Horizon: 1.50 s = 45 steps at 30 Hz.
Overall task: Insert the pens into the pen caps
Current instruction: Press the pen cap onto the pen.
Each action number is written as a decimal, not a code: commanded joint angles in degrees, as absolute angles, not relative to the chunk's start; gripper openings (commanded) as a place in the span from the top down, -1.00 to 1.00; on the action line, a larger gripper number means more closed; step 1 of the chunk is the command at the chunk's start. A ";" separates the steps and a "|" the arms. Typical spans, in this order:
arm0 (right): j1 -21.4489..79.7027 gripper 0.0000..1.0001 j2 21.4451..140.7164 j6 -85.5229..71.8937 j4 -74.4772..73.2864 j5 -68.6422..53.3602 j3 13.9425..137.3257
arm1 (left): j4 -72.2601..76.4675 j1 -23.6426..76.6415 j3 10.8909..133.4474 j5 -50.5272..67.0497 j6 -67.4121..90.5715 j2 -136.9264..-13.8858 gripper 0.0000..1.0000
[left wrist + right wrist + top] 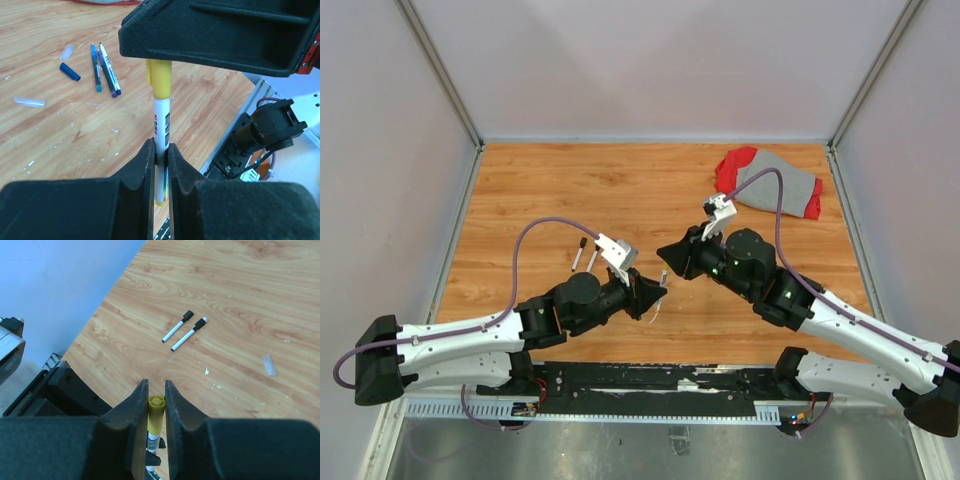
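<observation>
A white-barrelled pen (161, 130) with a yellow pen cap (161, 80) on its top end stands between the two grippers above the table. My left gripper (160, 150) is shut on its barrel. My right gripper (156, 390) comes from the other side, its jaws pressed against the yellow pen cap (156, 412). From above the two grippers meet tip to tip, left gripper (655, 293) and right gripper (665, 255). Two capped pens (177, 326) lie side by side on the wood. Three more pens (95, 67) lie next to a loose blue cap (70, 71).
A grey and red cloth (770, 185) lies at the back right of the wooden table (570, 190). Clear plastic caps (30, 102) and small white flecks are scattered on the wood. Grey walls close in the left, back and right sides.
</observation>
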<state>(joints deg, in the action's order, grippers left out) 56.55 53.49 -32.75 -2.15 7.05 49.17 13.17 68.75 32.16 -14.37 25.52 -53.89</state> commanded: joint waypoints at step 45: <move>65.05 0.99 42.25 -49.02 5.24 2.48 19.07 | 17.58 68.64 41.17 -13.89 22.02 -54.49 0.99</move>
